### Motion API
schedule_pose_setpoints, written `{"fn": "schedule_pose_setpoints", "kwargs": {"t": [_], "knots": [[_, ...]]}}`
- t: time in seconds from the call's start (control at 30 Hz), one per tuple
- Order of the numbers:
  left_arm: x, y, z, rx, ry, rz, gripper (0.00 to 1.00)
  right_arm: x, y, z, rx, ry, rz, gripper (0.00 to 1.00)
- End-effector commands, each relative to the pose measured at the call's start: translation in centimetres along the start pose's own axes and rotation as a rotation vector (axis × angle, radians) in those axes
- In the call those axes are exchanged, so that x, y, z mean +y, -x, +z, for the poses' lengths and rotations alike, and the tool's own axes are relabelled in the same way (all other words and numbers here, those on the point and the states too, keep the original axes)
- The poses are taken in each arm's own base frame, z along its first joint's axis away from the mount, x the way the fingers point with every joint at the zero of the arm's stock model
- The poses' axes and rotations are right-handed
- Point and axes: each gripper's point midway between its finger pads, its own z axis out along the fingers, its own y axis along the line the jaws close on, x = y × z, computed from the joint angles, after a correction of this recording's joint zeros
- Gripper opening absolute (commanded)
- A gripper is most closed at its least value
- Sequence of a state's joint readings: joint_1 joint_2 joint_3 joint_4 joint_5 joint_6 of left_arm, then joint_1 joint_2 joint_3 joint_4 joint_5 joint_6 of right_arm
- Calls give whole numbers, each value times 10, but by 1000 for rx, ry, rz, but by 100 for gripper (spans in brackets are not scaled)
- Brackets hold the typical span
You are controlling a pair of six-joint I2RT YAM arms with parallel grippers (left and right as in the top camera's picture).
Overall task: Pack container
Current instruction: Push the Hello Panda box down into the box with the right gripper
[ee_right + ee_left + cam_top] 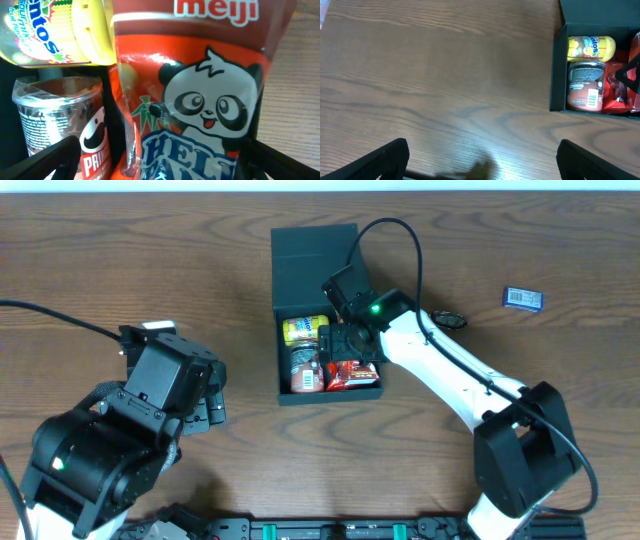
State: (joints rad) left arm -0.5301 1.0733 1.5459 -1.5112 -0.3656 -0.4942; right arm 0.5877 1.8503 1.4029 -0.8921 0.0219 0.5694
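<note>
**Left claw** (482, 147): near-left of the worktop (120, 260). Fingers are spread wide and grip nothing. It is well apart from the box.

**Container** (312, 265): mid-worktop towards the far edge, with the lid laid open behind it. It holds a yellow Mentos bottle (304, 330), a Pringles can (305, 370) nearer the robot, and a red panda pouch (355, 375) to the right of the can.

**Right claw** (160, 150): low over the pouch inside the box. Fingers are wide apart and, as far as shows, clamp nothing.

**Hazards (judged):**
- A finger could snag the soft pouch or the near wall on rising and drag the light box.
- The puffy pouch may sit proud of the rim and stop the lid closing.
- The arm's cable loops over the lid and could catch it.

**Surface:** smooth wood-grain, so the cardboard probably slides easily.

**Room:**
- Left of the box: bare wood.
- Right of the box: a small dark object (450, 320) close by the arm, and a blue card (522, 298) well apart.
</note>
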Motion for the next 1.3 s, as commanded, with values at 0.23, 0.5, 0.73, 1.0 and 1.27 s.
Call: {"fn": "schedule_pose_setpoints", "kwargs": {"t": [0.23, 0.5, 0.73, 1.0, 1.27], "knots": [[2, 0, 0, 0, 8, -5, 95, 3, 26, -64, -106, 1, -31, 99], [2, 0, 0, 0, 8, -5, 95, 57, 3, -117, -55, 348, -275, 99], [6, -6, 0, 23, 22, 7, 95, 79, -7, -152, 10, 765, -428, 99], [6, -4, 0, 15, 26, 5, 95, 62, -11, -162, -17, 1059, -503, 99], [4, 0, 0, -1, 14, -4, 95, 59, -22, -124, -29, 1120, -502, 99]]}}
